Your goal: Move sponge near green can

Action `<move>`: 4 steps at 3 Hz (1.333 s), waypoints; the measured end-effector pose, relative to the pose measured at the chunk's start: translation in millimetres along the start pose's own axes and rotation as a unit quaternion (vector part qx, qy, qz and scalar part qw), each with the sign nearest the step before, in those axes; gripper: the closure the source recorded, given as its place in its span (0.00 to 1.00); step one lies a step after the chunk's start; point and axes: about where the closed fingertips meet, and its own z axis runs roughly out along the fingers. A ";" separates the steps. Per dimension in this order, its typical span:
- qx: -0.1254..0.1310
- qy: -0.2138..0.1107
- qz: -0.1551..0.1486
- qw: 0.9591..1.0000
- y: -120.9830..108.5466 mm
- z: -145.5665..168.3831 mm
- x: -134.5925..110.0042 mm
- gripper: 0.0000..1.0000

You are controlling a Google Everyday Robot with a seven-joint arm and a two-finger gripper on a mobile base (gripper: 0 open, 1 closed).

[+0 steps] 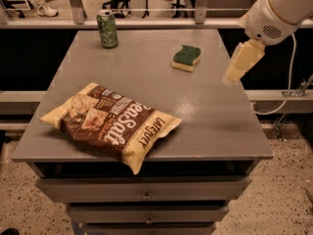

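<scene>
The sponge (187, 58), dark green on top with a pale yellow base, lies flat on the grey table (210, 116) at the back right. The green can (107, 29) stands upright at the back left corner of the table, well apart from the sponge. My gripper (236, 69) hangs from the white arm over the table's right edge, to the right of the sponge and a little nearer the front. It holds nothing and touches nothing.
A large brown and yellow chip bag (113, 123) lies across the front left of the table. Drawers (144, 196) sit under the tabletop. A rail (146, 11) and people's legs are behind the table. A cable (287, 89) hangs at the right.
</scene>
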 end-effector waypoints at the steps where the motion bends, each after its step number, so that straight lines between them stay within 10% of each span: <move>1: 0.011 -0.076 0.069 0.995 -58.4 69.8 -12.4 0.00; 3: 0.006 -0.177 0.171 0.969 -117.9 163.8 -30.2 0.00; 4: -0.008 -0.188 0.192 0.963 -121.6 185.6 -41.5 0.00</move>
